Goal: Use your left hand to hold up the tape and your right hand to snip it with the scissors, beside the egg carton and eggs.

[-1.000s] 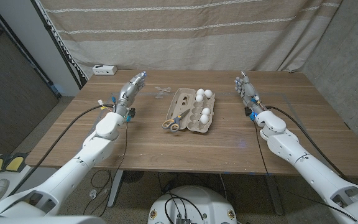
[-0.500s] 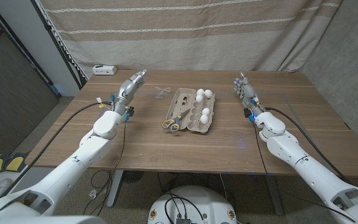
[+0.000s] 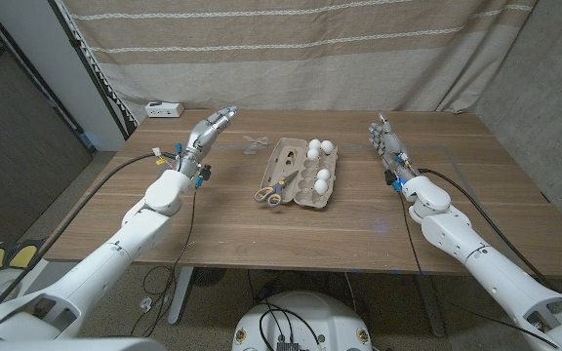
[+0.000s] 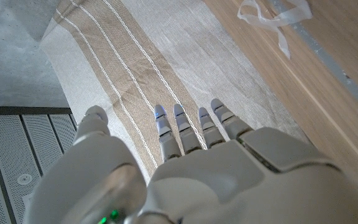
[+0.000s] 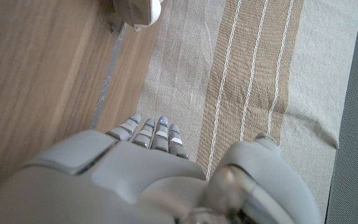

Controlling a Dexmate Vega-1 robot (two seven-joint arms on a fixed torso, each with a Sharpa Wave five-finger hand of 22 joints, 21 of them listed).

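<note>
A crumpled strip of clear tape (image 3: 255,143) lies on the table left of the egg carton; it shows as a pale loop (image 4: 272,15) in the left wrist view. The open cardboard egg carton (image 3: 292,185) holds five white eggs (image 3: 322,148). Scissors (image 3: 273,191) with yellow handles lie across the carton's near left corner. My left hand (image 3: 211,129) hovers left of the tape, fingers straight and apart, holding nothing (image 4: 191,149). My right hand (image 3: 385,139) stands right of the carton, fingers straight, nothing in it (image 5: 148,162).
A white power strip (image 3: 163,109) sits at the table's far left corner. A striped curtain (image 3: 291,49) hangs close behind the table. The carton's corner (image 5: 138,9) shows in the right wrist view.
My left hand has moved right and further back, closer to the tape. The right hand, carton, scissors and tape have stayed put.
</note>
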